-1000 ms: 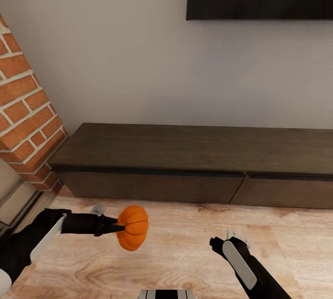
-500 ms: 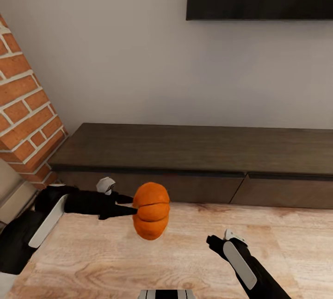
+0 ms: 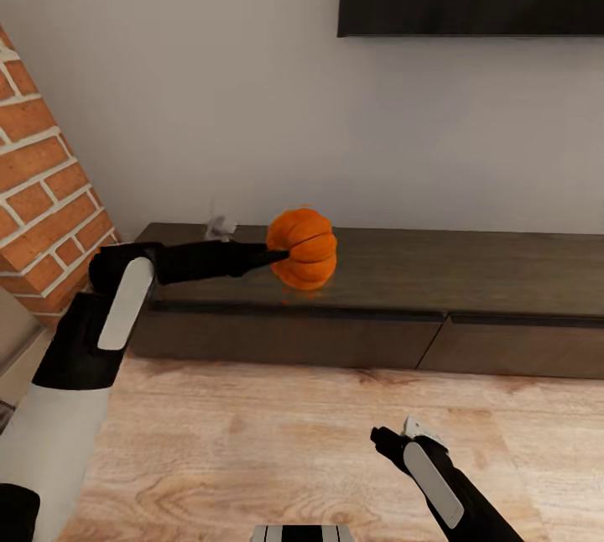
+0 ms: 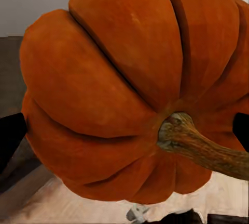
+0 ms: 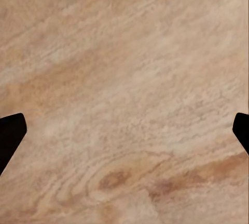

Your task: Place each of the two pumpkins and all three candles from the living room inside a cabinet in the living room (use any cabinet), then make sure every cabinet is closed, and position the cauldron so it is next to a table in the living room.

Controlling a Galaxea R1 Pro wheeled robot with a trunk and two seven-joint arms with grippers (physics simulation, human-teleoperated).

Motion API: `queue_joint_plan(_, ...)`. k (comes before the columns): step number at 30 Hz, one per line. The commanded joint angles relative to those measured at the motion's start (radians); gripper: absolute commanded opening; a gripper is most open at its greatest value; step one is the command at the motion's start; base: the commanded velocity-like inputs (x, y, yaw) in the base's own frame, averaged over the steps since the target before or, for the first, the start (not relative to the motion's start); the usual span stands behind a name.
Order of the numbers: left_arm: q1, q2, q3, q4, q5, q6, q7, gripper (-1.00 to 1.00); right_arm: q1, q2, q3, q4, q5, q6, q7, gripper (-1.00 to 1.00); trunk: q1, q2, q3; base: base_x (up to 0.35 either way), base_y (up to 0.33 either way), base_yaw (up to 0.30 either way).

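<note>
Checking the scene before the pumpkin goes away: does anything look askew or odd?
Nothing looks damaged. The pumpkin is gripped tipped sideways by the left gripper above the cabinet, whose drawers are all shut.

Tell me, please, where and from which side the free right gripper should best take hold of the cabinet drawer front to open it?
Probably at its top edge, from above and in front. The cabinet has flat, handle-less fronts, and only the dark gap under its top offers purchase. The right gripper hangs open over the floor.

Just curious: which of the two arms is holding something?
The left gripper, raised over the cabinet, grips an orange pumpkin; the right gripper hangs open above the floor.
</note>
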Motion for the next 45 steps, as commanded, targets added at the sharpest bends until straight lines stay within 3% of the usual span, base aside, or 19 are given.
queue_joint_plan(1, -0.032, -0.005, -0.002, 0.005, 0.009, 0.013, 0.022, -1.00, -0.001, -0.004, 0.002, -0.002, -0.007, -0.019, 0.046, 1.00, 0.000, 0.000, -0.001, 0.000, 0.000, 0.000)
queue_joint_plan(4, -0.083, -0.018, -0.002, 0.019, 0.013, 0.017, 0.107, -1.00, -0.001, -0.010, 0.000, -0.001, -0.010, -0.056, 0.171, 1.00, 0.000, 0.000, -0.001, 0.000, 0.000, 0.000)
queue_joint_plan(6, -0.118, -0.026, -0.002, 0.028, 0.017, 0.020, 0.211, -1.00, -0.001, -0.009, -0.008, -0.001, -0.014, -0.077, 0.262, 1.00, 0.000, 0.000, -0.001, 0.000, 0.000, 0.000)
queue_joint_plan(8, -0.130, -0.028, -0.002, 0.030, 0.019, 0.021, 0.257, -1.00, -0.001, -0.005, -0.032, 0.001, -0.014, -0.100, 0.301, 1.00, 0.000, 0.000, -0.001, 0.000, 0.000, 0.000)
queue_joint_plan(9, -0.138, -0.028, -0.003, 0.032, 0.019, 0.022, 0.285, -1.00, -0.001, -0.002, -0.088, 0.017, -0.017, -0.150, 0.340, 1.00, 0.000, 0.000, -0.001, 0.000, 0.000, 0.000)
queue_joint_plan(12, -0.142, -0.007, -0.004, 0.032, 0.023, 0.023, 0.298, -1.00, -0.001, -0.004, -0.198, 0.109, -0.022, -0.188, 0.432, 1.00, 0.000, 0.000, -0.001, 0.000, 0.000, 0.000)
queue_joint_plan(14, -0.143, 0.015, -0.007, 0.033, 0.029, 0.026, 0.296, -1.00, -0.005, -0.005, -0.237, 0.150, -0.038, -0.192, 0.465, 1.00, 0.000, 0.000, -0.001, 0.000, 0.000, 0.000)
queue_joint_plan(16, -0.143, 0.044, -0.012, 0.033, 0.049, 0.028, 0.290, -1.00, -0.010, -0.006, -0.259, 0.161, -0.090, -0.193, 0.481, 1.00, 0.000, 0.000, -0.001, 0.000, 0.000, 0.000)
queue_joint_plan(18, -0.143, 0.079, -0.017, 0.034, 0.095, 0.029, 0.278, -1.00, -0.013, -0.009, -0.273, 0.165, -0.219, -0.193, 0.491, 1.00, 0.000, 0.000, -0.001, 0.000, 0.000, 0.000)
queue_joint_plan(19, -0.143, 0.086, -0.018, 0.034, 0.105, 0.029, 0.276, -1.00, -0.013, -0.010, -0.275, 0.166, -0.260, -0.192, 0.492, 1.00, 0.000, 0.000, -0.001, 0.000, 0.000, 0.000)
queue_joint_plan(21, -0.143, 0.098, -0.021, 0.033, 0.131, 0.028, 0.270, -1.00, -0.014, -0.012, -0.279, 0.170, -0.405, -0.188, 0.499, 1.00, 0.000, 0.000, -0.001, 0.000, 0.000, 0.000)
queue_joint_plan(23, -0.143, 0.100, -0.030, 0.033, 0.140, 0.028, 0.268, -1.00, -0.014, -0.012, -0.280, 0.164, -0.468, -0.179, 0.512, 1.00, 0.000, 0.000, -0.001, 0.000, 0.000, 0.000)
queue_joint_plan(26, -0.143, 0.100, -0.045, 0.033, 0.147, 0.028, 0.267, -1.00, -0.014, -0.011, -0.281, 0.146, -0.513, -0.171, 0.556, 1.00, 0.000, 0.000, -0.001, 0.000, 0.000, 0.000)
queue_joint_plan(33, -0.143, 0.081, -0.050, 0.033, 0.154, 0.027, 0.270, -1.00, -0.014, -0.005, -0.281, 0.100, -0.534, -0.177, 0.643, 1.00, 0.000, 0.000, -0.001, 0.000, 0.000, 0.000)
queue_joint_plan(40, -0.143, 0.070, -0.049, 0.034, 0.155, 0.027, 0.272, -1.00, -0.014, -0.002, -0.280, 0.043, -0.535, -0.198, 0.655, 1.00, 0.000, 0.000, -0.001, 0.000, 0.000, 0.000)
queue_joint_plan(45, -0.143, 0.067, -0.045, 0.033, 0.160, 0.027, 0.272, -1.00, -0.015, 0.020, -0.280, 0.014, -0.532, -0.247, 0.643, 1.00, 0.000, 0.000, -0.001, 0.000, 0.000, 0.000)
